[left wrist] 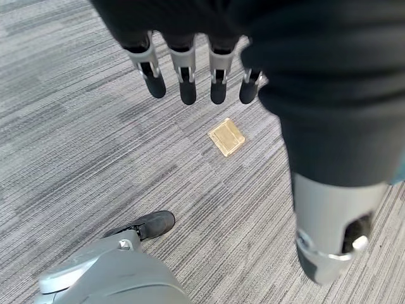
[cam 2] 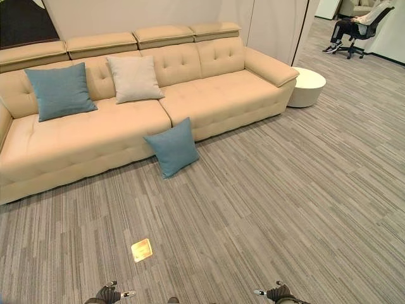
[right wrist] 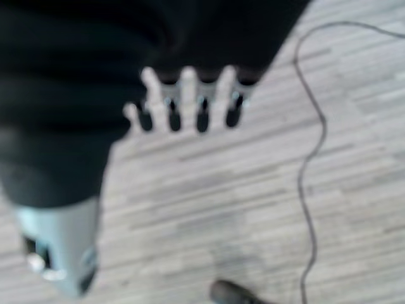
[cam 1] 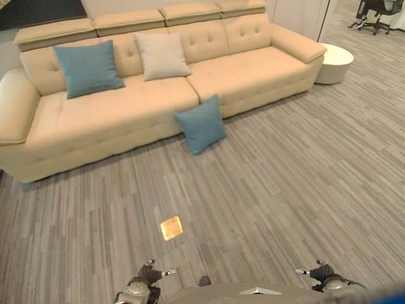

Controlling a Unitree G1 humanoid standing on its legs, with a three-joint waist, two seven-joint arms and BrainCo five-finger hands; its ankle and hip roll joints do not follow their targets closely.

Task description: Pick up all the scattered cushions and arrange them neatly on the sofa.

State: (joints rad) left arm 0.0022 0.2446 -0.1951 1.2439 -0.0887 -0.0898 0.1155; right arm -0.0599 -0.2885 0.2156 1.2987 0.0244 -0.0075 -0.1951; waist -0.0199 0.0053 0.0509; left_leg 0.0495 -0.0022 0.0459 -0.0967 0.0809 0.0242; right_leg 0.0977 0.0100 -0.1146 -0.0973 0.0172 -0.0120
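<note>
A long beige sofa (cam 1: 114, 114) runs across the back of the room. A blue cushion (cam 1: 88, 68) leans upright against its backrest at the left. Beside that one stands a light grey cushion (cam 1: 162, 56). A second blue cushion (cam 1: 200, 124) stands on the floor, tilted against the sofa's front near the middle. My left hand (cam 1: 147, 275) hangs low at the bottom left with relaxed straight fingers (left wrist: 185, 75) and holds nothing. My right hand (cam 1: 324, 273) hangs at the bottom right, its fingers (right wrist: 188, 101) straight over bare floor.
A round white side table (cam 1: 333, 62) stands by the sofa's right arm. A small brass floor plate (cam 1: 171, 227) lies in the grey striped carpet before me. A person sits in an office chair (cam 2: 361, 25) far back right. Open floor lies between me and the sofa.
</note>
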